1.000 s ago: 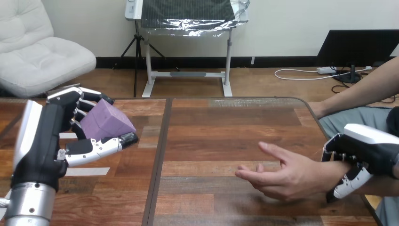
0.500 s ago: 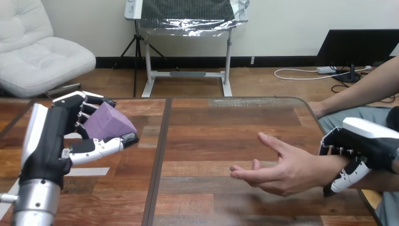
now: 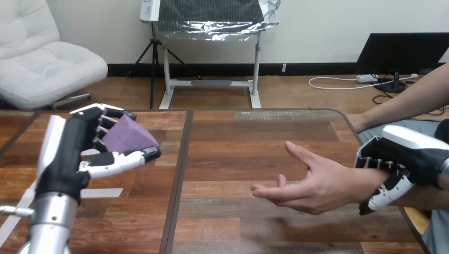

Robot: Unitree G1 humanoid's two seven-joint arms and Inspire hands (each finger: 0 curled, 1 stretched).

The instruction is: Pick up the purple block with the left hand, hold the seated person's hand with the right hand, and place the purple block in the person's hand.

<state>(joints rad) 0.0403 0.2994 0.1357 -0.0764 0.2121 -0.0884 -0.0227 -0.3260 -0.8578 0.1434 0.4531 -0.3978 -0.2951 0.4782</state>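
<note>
Two hands: left hand pinches purple block | right hand curls round person's wrist | white tape on table.

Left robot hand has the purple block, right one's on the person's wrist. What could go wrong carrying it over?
1. The purple block is pinched in the left robot hand between fingers and thumb, one corner jutting out; it may slip while crossing the table.
2. The person's hand looks tilted, thumb raised, so a released block could roll off.
3. The right robot hand is curled round the person's wrist; a jerk there might shift the target.
</note>
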